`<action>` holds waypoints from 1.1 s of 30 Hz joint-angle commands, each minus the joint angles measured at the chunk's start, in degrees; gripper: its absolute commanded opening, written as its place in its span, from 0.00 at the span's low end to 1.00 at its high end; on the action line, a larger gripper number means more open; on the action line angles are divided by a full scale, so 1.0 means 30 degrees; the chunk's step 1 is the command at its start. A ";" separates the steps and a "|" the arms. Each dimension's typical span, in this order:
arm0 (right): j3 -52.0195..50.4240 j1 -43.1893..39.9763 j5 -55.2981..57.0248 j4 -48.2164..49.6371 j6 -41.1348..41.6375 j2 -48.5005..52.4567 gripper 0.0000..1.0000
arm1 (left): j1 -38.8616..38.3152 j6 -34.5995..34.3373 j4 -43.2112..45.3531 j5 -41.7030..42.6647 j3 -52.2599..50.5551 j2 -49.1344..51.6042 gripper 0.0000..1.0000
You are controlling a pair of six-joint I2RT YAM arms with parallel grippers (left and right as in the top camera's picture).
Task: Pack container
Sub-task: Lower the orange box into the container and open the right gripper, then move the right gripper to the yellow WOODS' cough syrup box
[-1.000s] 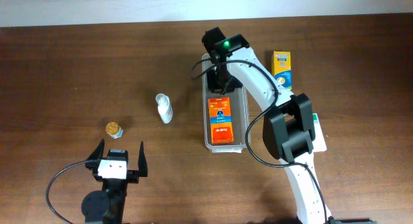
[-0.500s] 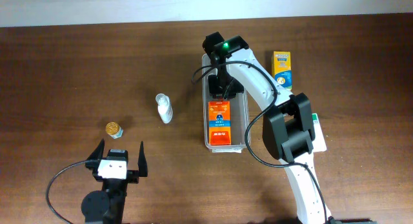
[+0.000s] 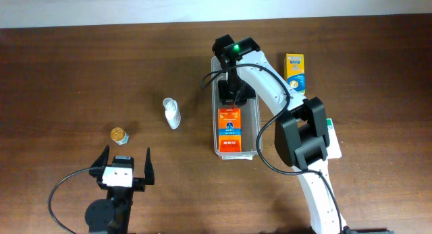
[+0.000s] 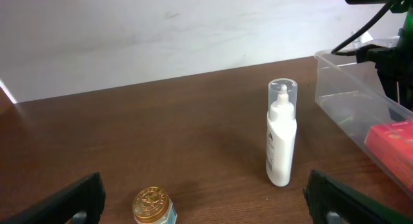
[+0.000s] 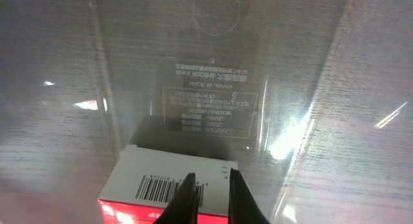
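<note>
The container (image 3: pixel 257 119) is a long clear bin in the middle of the table, with an orange-red box (image 3: pixel 229 129) lying flat in its near half. My right gripper (image 3: pixel 233 99) is down inside the bin, just behind the box. In the right wrist view the fingers (image 5: pixel 210 179) stand almost together, with nothing between them, right at the box's white barcode end (image 5: pixel 155 182). The bin's clear floor (image 5: pixel 213 56) stretches ahead. My left gripper (image 3: pixel 125 165) rests wide open near the table's front left, holding nothing.
A white bottle (image 3: pixel 172 112) stands left of the bin and shows upright in the left wrist view (image 4: pixel 281 137). A small gold-lidded jar (image 3: pixel 119 135) sits just ahead of the left gripper. A yellow box (image 3: pixel 294 72) lies right of the bin.
My right gripper has moved along the bin toward the orange-red box, which has slid slightly toward the bin's near end. The left arm has not moved.
</note>
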 commanded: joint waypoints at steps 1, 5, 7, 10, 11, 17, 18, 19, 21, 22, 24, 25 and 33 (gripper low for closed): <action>-0.0102 0.0131 -0.0109 -0.0066 0.0095 0.0138 0.09 | 0.0095 0.0306 -0.0007 0.0073 -0.0211 -0.0095 0.99; -0.0095 0.0080 -0.0102 0.0233 0.0087 0.0138 0.11 | 0.0095 0.0299 -0.0007 0.0073 -0.0211 -0.0095 0.99; 0.0007 0.0029 -0.0102 0.0510 0.0087 0.0138 0.14 | 0.0095 0.0299 -0.0007 0.0073 -0.0211 -0.0095 0.99; 0.0481 -0.0153 -0.0102 0.0619 0.0087 0.0124 0.19 | 0.0095 0.0306 -0.0007 0.0073 -0.0211 -0.0095 0.99; 0.0721 -0.0211 -0.0102 0.0605 0.0087 0.0117 0.20 | 0.0095 0.0299 -0.0007 0.0073 -0.0211 -0.0095 0.99; 0.3716 -0.0867 -0.0102 0.0000 0.0080 0.0058 0.26 | 0.0095 0.0306 -0.0007 0.0073 -0.0211 -0.0095 0.99; 0.4386 -0.1005 -0.0095 -0.0226 0.0080 0.0044 0.27 | 0.0095 0.0306 -0.0007 0.0073 -0.0211 -0.0095 0.99; 0.5428 -0.1224 -0.0087 -0.0576 0.0080 0.0044 0.30 | 0.0095 0.0299 -0.0007 0.0073 -0.0211 -0.0095 0.99; 0.7089 -0.1596 0.0036 -0.1224 0.0080 0.0044 0.33 | 0.0095 0.0306 -0.0007 0.0073 -0.0211 -0.0095 0.99; 0.8007 -0.1836 0.0270 -0.1610 0.0080 0.0044 0.36 | 0.0095 0.0306 -0.0007 0.0073 -0.0211 -0.0095 0.99; 0.9639 -0.2324 0.1129 -0.2543 0.0080 0.0044 0.39 | 0.0095 0.0306 -0.0007 0.0073 -0.0211 -0.0095 0.99; 1.0455 -0.2637 0.1785 -0.3140 0.0080 0.0044 0.41 | 0.0095 0.0306 -0.0007 0.0073 -0.0211 -0.0095 0.99; 1.1854 -0.5406 0.3789 -0.6397 0.0073 0.0058 0.48 | 0.0095 0.0306 -0.0007 0.0073 -0.0211 -0.0095 0.99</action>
